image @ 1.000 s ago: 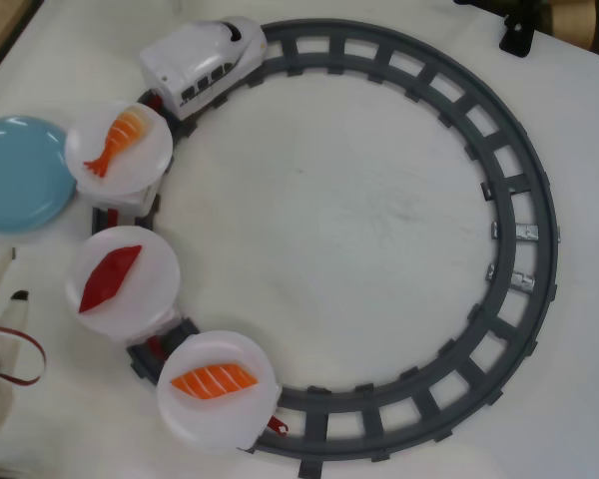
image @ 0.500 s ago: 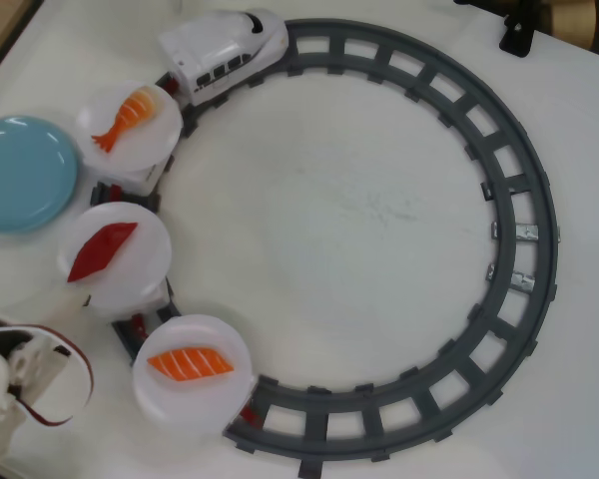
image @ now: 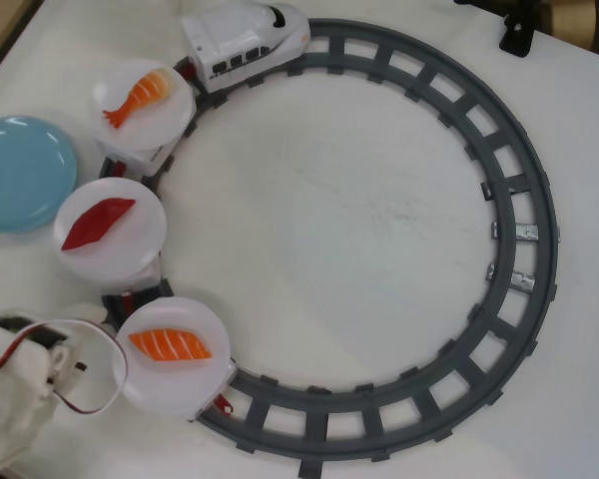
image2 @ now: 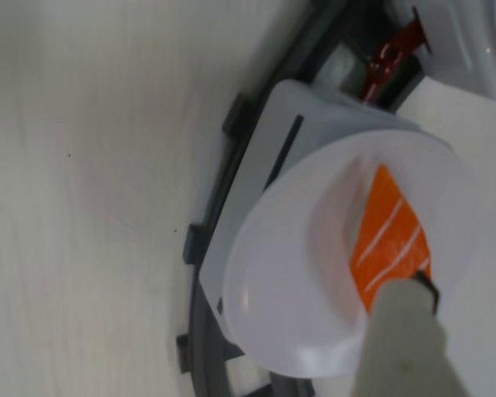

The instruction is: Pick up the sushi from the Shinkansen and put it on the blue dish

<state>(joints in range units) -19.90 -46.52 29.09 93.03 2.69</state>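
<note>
- While the Shinkansen (image: 245, 42) sits at the top of the grey loop track (image: 524, 249) in the overhead view, its three white cars trail round the curve behind it, each topped by a round white plate so the toy food rides flat.
- The sushi (image: 170, 344), a striped orange salmon slice, lies on the rearmost plate (image: 195, 384), farthest along the track from the Shinkansen; nothing is lifting it.
- The shrimp (image: 137, 96) rides the plate nearest the Shinkansen and the dark red piece (image: 97, 222) the middle one; neither is the target.
- The blue dish (image: 20, 175) rests on the table just outside the track, beside the shrimp and red-piece plates, apparently parked there so the drop needs only a short carry.
- The white arm with its looping red cable (image: 105, 384) sits just outside the track, close beside the salmon's plate.
- In the wrist view one pale finger (image2: 405, 331) stands over the near end of the sushi (image2: 388, 240); the other is hidden, so whether the jaws are spread or closed cannot be told.
- The pick looks only begun, and a drifting plate could spoil the grasp.
</note>
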